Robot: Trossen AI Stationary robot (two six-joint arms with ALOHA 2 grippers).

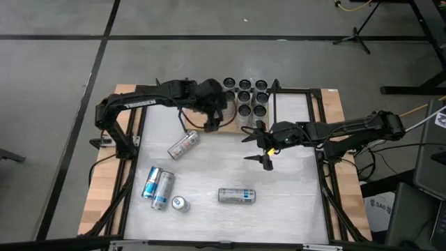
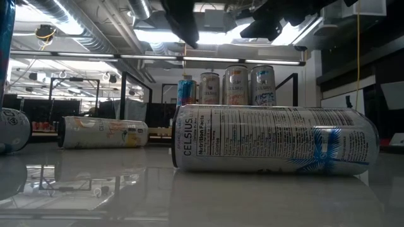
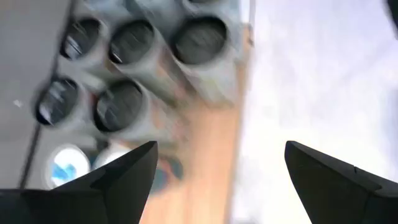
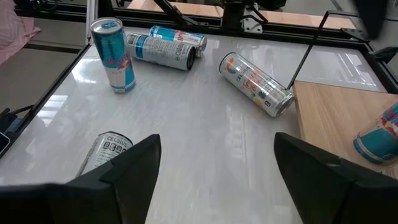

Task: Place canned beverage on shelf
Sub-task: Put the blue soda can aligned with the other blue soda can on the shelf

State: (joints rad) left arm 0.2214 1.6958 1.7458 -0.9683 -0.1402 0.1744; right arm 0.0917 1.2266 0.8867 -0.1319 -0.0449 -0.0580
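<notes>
The shelf's light-brown board (image 3: 208,143) stands at the table's far middle and bears several upright cans (image 1: 245,97). It also shows in the right wrist view (image 4: 336,115). My left gripper (image 1: 212,117) hovers open and empty over the shelf's left end, above the can tops (image 3: 130,43). My right gripper (image 1: 259,148) is open and empty above the table's middle right, just near of the shelf. Loose cans lie on their sides on the table: one patterned (image 1: 183,145), one silver Celsius (image 1: 237,195), two side by side (image 1: 157,186). One small can (image 1: 180,203) stands upright.
Black frame rods (image 1: 275,104) rise beside the shelf. The table's wooden borders (image 1: 104,188) and black rails run along its left and right sides. Bare white tabletop (image 1: 293,181) lies at the near right. The Celsius can (image 2: 271,139) fills the front of the low view.
</notes>
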